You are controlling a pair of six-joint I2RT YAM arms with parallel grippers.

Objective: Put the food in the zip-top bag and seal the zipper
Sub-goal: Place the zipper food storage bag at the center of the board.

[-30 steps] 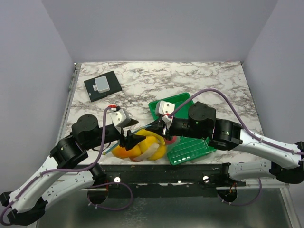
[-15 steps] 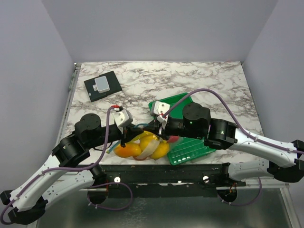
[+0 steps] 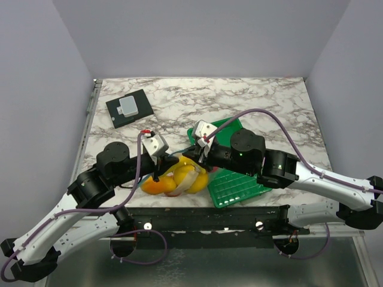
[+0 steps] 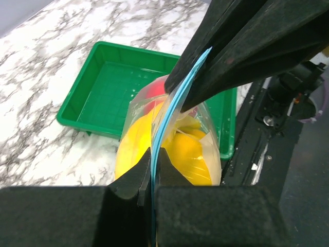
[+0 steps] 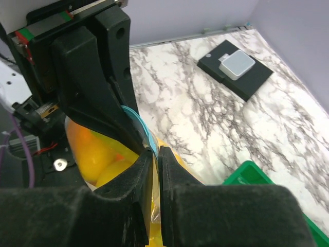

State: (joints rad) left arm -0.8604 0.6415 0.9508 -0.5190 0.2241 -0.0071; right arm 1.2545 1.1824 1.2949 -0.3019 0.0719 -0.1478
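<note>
Pinching the zipper (image 4: 160,128) at two spots, I hold the zip-top bag (image 3: 179,179) at the near edge of the marble table (image 3: 251,101). My left gripper (image 4: 152,172) is closed narrow on the light blue strip, its fingers (image 4: 131,182) clamped on either side of it. My right gripper (image 5: 154,162) is squeezed down on the same strip, and the two sets of fingertips nearly meet along it. Below the strip the bag bulges with the food (image 4: 187,154) inside. Yellow and orange pieces press against the clear plastic, and a red apple (image 4: 153,98) shows at the bag's far side in the left wrist view. Whether the strip is sealed along its whole length I cannot tell. Just beside the bag, on its right, lies the green slatted tray (image 3: 239,188), with my right arm (image 3: 281,167) crossing over it. Well apart, toward the far left of the table, sits a black pad (image 3: 136,112) with a small grey box (image 3: 127,106) on top.
</note>
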